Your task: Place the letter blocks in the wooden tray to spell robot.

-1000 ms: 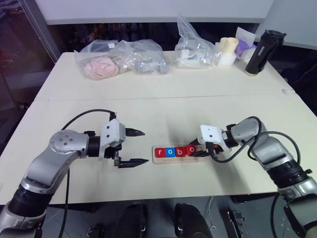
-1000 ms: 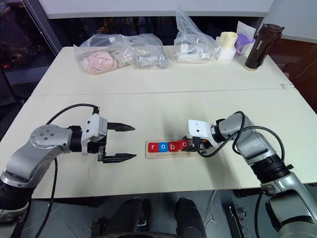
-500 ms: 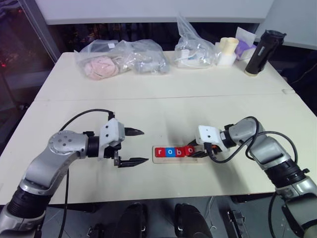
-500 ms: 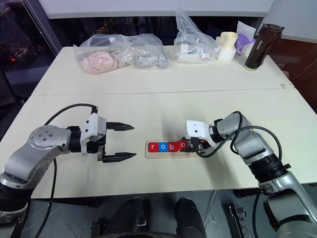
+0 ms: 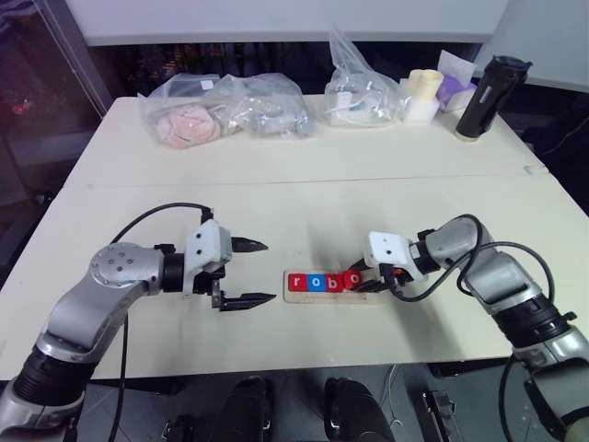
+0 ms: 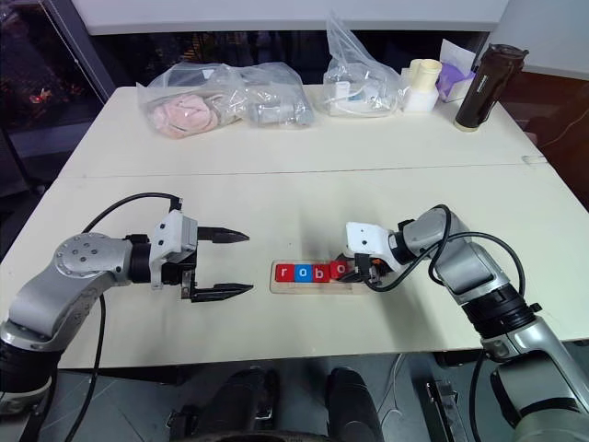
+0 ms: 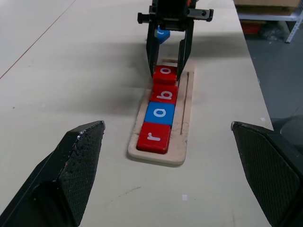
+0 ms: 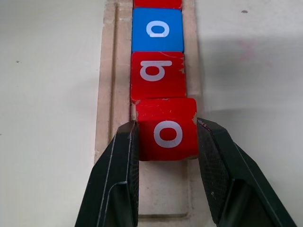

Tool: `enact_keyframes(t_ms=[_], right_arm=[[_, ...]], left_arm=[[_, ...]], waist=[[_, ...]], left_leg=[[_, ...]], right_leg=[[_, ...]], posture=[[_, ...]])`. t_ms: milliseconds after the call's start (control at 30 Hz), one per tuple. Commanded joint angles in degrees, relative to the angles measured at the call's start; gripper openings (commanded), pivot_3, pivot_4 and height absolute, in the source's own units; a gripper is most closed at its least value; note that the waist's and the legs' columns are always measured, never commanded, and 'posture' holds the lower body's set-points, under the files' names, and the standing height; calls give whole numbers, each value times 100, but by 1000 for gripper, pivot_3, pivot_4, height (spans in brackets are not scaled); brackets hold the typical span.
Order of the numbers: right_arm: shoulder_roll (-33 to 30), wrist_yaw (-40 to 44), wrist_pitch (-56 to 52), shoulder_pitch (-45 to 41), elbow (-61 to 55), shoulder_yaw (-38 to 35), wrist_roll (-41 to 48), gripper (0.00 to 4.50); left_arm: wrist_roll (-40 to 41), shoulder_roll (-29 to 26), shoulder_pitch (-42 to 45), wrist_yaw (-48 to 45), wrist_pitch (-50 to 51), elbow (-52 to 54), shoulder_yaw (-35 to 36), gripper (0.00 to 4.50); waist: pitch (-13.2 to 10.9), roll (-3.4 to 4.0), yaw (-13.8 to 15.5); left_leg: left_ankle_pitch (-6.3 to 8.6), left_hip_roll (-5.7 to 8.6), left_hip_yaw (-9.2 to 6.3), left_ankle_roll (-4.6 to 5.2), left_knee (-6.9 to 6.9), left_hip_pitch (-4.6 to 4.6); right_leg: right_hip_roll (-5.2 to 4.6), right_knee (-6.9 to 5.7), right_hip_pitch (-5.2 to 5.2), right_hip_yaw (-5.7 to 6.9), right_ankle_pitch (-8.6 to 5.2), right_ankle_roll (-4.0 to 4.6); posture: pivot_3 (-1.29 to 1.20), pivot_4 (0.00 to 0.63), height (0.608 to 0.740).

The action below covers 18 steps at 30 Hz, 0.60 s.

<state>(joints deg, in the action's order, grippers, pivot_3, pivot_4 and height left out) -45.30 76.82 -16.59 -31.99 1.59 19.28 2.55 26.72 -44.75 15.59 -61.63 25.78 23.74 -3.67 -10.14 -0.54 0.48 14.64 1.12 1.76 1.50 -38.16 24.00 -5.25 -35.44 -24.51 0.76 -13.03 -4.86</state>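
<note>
The wooden tray [image 5: 322, 297] lies near the table's front edge, in the middle. Four letter blocks stand in it in a row: red r [image 7: 154, 136], blue o [image 7: 162, 112], red b [image 7: 165, 94] and red o [image 8: 166, 132]. My right gripper [image 5: 361, 280] reaches in from the tray's right end and is shut on the red o, which sits slightly askew against the b. A blue block [image 7: 162, 34] lies on the table behind that gripper, its letter unreadable. My left gripper [image 5: 269, 272] hovers open, empty, left of the tray.
Along the table's far edge lie clear plastic bags [image 5: 221, 106] [image 5: 361, 87], a cream cup [image 5: 423, 94], a purple and white box [image 5: 453, 78] and a black bottle [image 5: 486, 97]. A seam [image 5: 304, 180] crosses the tabletop.
</note>
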Motion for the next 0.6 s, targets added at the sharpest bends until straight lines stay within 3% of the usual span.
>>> enact_keyframes(t_ms=[33, 600], right_arm=[[-103, -6, -68, -73, -269, -236, 114, 1136], [-162, -38, -407, 137, -592, -212, 166, 1136]], left_arm=[[26, 5, 71, -23, -91, 93, 43, 4500], [1, 54, 120, -45, -99, 71, 0, 4500]], waist=[[0, 0, -2], [0, 0, -1]], left_leg=[[0, 0, 0, 0, 0, 0], [0, 0, 0, -1, 2, 0]], right_leg=[[0, 0, 0, 0, 0, 0], [-3, 1, -2, 0, 0, 0]], posture=[[0, 150, 740], [0, 150, 740]])
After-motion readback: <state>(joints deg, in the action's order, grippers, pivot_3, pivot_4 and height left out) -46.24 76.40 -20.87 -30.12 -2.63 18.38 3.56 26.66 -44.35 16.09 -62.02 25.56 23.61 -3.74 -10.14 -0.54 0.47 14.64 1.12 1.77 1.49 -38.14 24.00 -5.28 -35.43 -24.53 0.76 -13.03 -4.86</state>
